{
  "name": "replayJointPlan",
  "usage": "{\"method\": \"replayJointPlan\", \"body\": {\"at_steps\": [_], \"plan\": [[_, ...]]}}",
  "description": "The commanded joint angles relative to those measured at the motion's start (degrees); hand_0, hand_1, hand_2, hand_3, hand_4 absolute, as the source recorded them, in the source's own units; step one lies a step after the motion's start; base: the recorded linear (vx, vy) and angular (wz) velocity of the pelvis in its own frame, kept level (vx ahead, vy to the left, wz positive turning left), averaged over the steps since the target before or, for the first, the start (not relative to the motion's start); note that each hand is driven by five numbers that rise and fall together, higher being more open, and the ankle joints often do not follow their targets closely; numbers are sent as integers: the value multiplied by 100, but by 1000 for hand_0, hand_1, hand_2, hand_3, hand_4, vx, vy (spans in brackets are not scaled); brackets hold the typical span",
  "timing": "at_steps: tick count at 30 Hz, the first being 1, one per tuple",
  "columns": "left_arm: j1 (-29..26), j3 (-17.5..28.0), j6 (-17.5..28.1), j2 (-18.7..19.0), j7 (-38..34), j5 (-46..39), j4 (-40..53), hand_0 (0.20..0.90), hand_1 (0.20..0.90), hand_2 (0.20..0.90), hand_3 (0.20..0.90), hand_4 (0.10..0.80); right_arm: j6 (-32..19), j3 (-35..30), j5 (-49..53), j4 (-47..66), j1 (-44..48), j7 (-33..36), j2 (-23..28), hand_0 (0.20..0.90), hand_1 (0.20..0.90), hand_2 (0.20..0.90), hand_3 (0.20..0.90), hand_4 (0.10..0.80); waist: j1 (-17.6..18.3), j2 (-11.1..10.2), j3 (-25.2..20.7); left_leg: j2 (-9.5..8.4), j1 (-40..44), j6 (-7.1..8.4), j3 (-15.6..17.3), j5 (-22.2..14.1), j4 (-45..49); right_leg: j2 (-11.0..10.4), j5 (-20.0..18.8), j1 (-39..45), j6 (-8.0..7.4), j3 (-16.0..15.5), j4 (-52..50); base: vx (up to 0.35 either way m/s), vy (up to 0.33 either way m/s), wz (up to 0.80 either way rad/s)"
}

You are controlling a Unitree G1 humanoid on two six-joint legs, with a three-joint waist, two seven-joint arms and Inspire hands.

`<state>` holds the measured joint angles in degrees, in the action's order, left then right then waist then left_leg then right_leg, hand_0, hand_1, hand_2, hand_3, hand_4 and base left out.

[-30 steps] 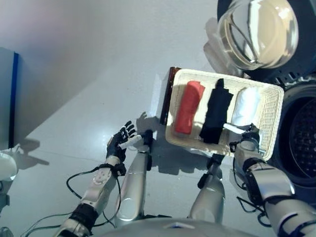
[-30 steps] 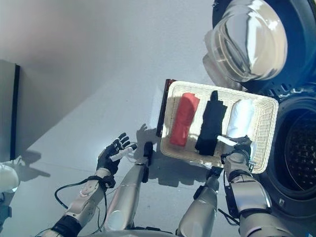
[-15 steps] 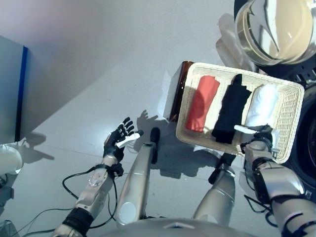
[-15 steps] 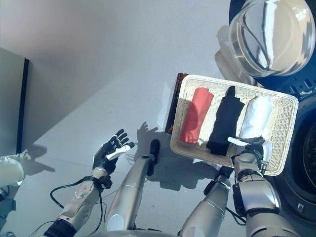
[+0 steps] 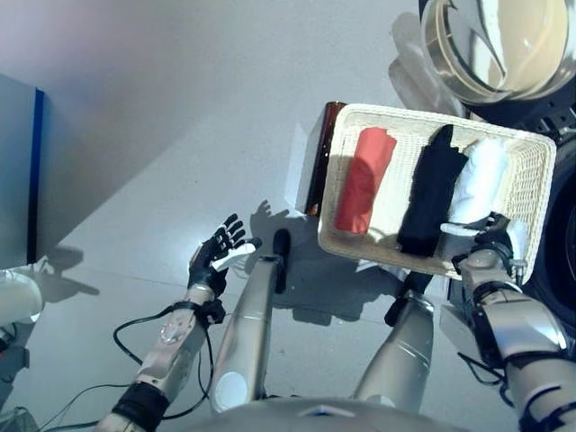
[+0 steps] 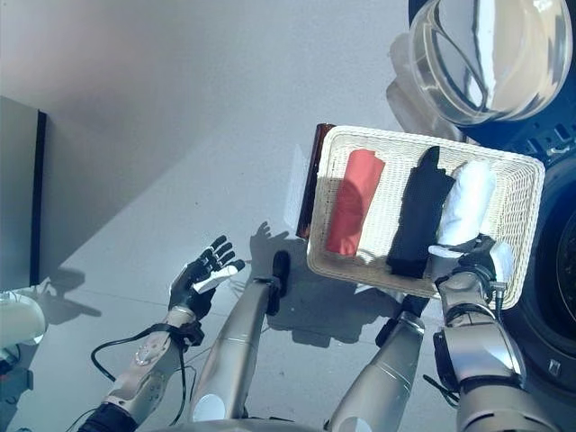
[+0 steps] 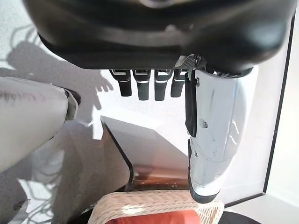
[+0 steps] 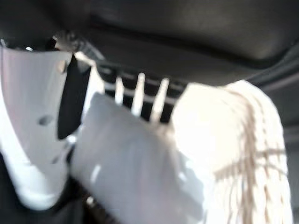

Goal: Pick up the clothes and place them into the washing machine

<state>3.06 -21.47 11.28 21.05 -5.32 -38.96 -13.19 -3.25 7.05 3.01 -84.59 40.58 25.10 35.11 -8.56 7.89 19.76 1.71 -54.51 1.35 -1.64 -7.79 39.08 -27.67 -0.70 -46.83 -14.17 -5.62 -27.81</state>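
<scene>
A: A pale woven wicker basket [image 5: 536, 193] is seen on a small brown-topped stand, and three rolled garments are laid side by side in it: a red rolled cloth [image 5: 364, 180], a black rolled cloth [image 5: 432, 189] and a white rolled cloth [image 5: 478, 179].

B: And the right hand [image 6: 475, 263]?

A: It is placed at the near end of the white roll, just inside the basket's near rim. In the right wrist view the white cloth is pressed up between the white-covered thumb and the fingers [image 8: 139, 95], so the hand is taken as just starting to close on that roll.

B: The left hand [image 5: 214, 256]?

A: It is held over the bare floor, well apart from the basket, with its fingers spread and nothing in it.

B: What is found behind the basket?

A: The round glass door [image 6: 472, 56] of the dark washing machine [image 5: 565, 270] is swung open just past the far rim. The stand's dark brown top is seen at the basket's left side.
</scene>
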Motion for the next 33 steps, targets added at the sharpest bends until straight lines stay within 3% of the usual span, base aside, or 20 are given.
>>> {"method": "replayJointPlan", "body": {"at_steps": [1,13,20,21,22,24,25,33], "plan": [[33,138,317,183,-65,84,723,900,900,900,900,800,409,133,-260,-187,-122,-66,250,200,200,200,200,300,18,222,171,373,152,430,-282,77,-319,220,613,-57,285,147,-785,-4,6,-5],[37,248,356,138,-181,30,669,900,900,900,900,800,265,144,71,47,214,23,96,200,200,200,200,300,74,172,221,444,127,397,-177,152,-480,306,510,-247,268,179,-708,-19,-6,-7],[59,330,387,121,-188,-5,503,900,900,900,900,800,28,-399,744,149,57,208,128,200,200,200,200,300,128,168,108,484,447,444,-135,236,-833,329,477,35,253,108,-452,30,-11,-3],[60,352,395,104,-188,-21,462,900,900,900,900,800,-46,-502,897,233,27,233,137,200,200,200,200,300,150,149,98,500,526,461,-125,262,-923,342,451,116,245,89,-350,-59,-1,-2],[48,370,411,102,-201,-32,421,900,900,900,900,800,-112,-570,1021,351,-20,263,137,200,200,200,200,300,182,128,120,507,590,438,-75,511,-1115,353,206,173,288,39,-144,-60,1,-6],[28,364,419,65,-196,-59,318,900,900,900,900,800,-227,-670,1215,478,-120,255,100,200,200,200,200,300,231,73,93,553,834,497,-82,387,-1263,389,306,409,218,24,-14,36,-20,-9],[24,364,422,66,-196,-59,323,900,900,900,900,800,-228,-675,1216,483,-119,256,101,200,200,200,200,300,237,77,131,539,782,463,-56,579,-1303,380,123,371,269,-2,57,36,-35,-9],[15,435,408,-26,-122,-71,121,900,900,900,900,800,-619,-999,1943,1073,-684,14,-109,200,200,200,200,300,475,-253,0,640,1669,623,-47,923,-2255,477,-307,1427,157,-249,1181,52,-55,-7]]}}
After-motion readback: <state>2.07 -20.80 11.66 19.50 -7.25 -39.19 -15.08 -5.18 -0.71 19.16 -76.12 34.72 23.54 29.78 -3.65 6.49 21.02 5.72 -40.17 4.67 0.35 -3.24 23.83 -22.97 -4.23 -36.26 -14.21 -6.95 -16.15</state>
